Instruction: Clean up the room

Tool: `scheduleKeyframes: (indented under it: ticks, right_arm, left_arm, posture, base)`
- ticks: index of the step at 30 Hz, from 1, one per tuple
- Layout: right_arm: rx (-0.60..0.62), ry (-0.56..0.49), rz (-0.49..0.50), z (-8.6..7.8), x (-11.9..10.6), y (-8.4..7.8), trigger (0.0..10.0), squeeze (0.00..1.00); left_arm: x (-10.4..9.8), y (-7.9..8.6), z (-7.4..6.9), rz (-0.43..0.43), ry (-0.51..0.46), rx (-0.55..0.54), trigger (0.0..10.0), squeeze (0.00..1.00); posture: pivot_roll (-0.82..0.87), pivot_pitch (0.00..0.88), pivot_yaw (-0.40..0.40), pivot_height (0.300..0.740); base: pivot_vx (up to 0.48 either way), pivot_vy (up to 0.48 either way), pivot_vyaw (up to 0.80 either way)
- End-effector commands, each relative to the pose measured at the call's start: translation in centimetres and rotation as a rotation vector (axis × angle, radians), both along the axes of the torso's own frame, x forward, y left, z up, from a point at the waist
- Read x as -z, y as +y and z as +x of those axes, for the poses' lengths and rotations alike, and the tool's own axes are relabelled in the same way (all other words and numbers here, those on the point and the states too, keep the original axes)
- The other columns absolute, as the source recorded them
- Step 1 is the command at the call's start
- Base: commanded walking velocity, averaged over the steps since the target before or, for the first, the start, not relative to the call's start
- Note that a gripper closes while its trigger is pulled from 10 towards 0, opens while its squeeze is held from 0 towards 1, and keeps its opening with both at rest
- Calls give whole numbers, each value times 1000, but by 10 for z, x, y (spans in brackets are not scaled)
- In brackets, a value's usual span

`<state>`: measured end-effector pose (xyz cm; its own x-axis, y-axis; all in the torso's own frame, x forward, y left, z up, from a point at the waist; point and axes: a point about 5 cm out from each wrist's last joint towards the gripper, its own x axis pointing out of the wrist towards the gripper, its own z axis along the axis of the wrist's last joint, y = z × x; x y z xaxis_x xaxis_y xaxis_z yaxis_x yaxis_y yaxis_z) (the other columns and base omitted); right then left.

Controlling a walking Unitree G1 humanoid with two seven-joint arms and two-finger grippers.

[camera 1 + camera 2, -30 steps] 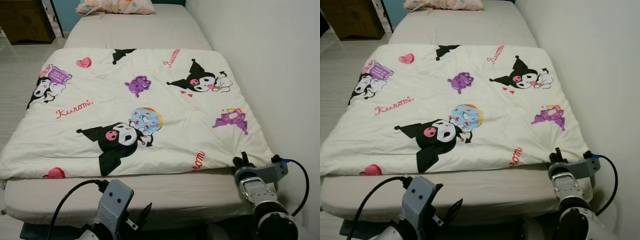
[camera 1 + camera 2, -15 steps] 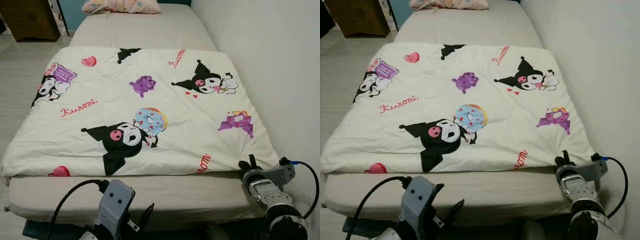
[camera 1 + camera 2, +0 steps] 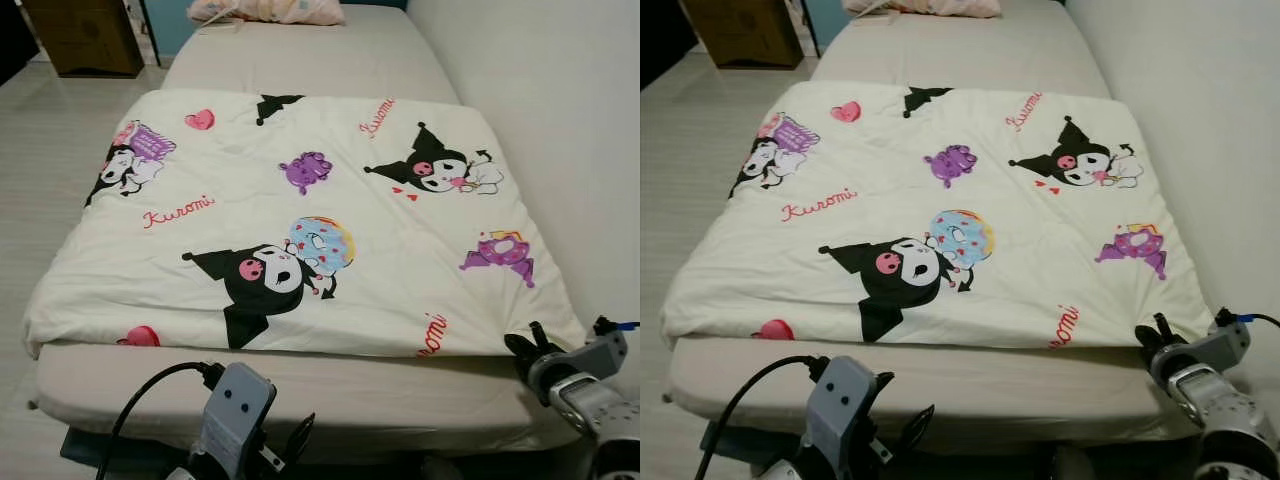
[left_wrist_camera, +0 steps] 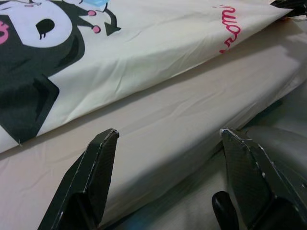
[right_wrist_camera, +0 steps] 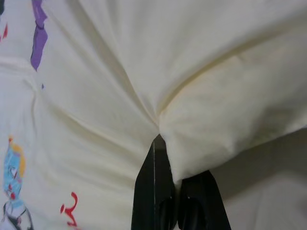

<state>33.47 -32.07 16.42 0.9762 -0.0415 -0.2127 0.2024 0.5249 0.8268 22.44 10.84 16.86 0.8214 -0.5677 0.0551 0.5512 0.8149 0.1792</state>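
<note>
A cream blanket (image 3: 300, 215) printed with black cartoon figures lies spread flat over the bed (image 3: 330, 395). My right gripper (image 3: 530, 347) is at the blanket's near right corner, by the wall, and is shut on that corner (image 5: 201, 124); the fabric puckers where the black fingers (image 5: 158, 191) pinch it. My left gripper (image 4: 165, 139) is low in front of the bed's near edge, open, with nothing between its fingers (image 4: 96, 163). It points at the mattress side below the blanket's hem.
A white wall (image 3: 560, 120) runs along the bed's right side. A pillow (image 3: 265, 10) lies at the head of the bed. A wooden cabinet (image 3: 85, 35) stands on the tiled floor (image 3: 50, 150) to the far left.
The whole view has shifted, so the camera moved left. My right gripper has gone right and slightly nearer with the blanket corner held. The left gripper stays open by the bed's front.
</note>
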Motion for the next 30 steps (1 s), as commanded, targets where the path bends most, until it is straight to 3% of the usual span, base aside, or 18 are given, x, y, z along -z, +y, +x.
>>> scheduleKeyframes:
  ticks: [1,4,5,8,16,23,26,28,29,30]
  right_arm:
    - [-45,91,-37,-23,13,-9,0,0]
    - [-134,118,-96,-37,13,-10,0,0]
    - [-166,143,-157,-47,14,-16,0,0]
    - [-165,165,-201,-53,15,-23,0,0]
    - [-41,215,-374,-68,12,-63,0,0]
    - [10,293,-451,-84,14,-84,0,0]
    - [-2,327,-464,-89,16,-88,0,0]
    - [-50,358,-476,-94,17,-89,0,0]
    - [-158,413,-514,-105,20,-90,0,0]
    - [-158,413,-514,-105,20,-90,0,0]
  left_arm:
    - [5,-3,-7,0,38,24,10000,0]
    - [6,-4,-9,1,42,32,10000,0]
    - [7,-5,-9,3,44,37,10000,0]
    - [7,-6,-9,3,45,39,10000,0]
    - [7,-8,-10,11,46,50,10000,0]
    - [7,-7,-12,14,47,50,10000,0]
    - [7,-7,-13,15,48,50,10000,0]
    - [7,-6,-13,16,49,48,10000,0]
    - [7,-6,-14,16,52,48,10000,0]
    - [7,-6,-14,16,52,48,10000,0]
  posture:
    - [122,486,-26,547]
    - [123,484,-25,547]
    - [122,481,-24,547]
    - [123,481,-24,547]
    - [127,478,-19,547]
    - [133,479,-24,547]
    - [133,479,-24,547]
    - [133,478,-25,547]
    - [130,480,-27,547]
    - [130,480,-27,547]
  base:
    - [0,0,0]
    - [0,0,0]
    - [0,0,0]
    - [0,0,0]
    - [0,0,0]
    - [0,0,0]
    - [0,0,0]
    - [0,0,0]
    - [0,0,0]
    - [0,0,0]
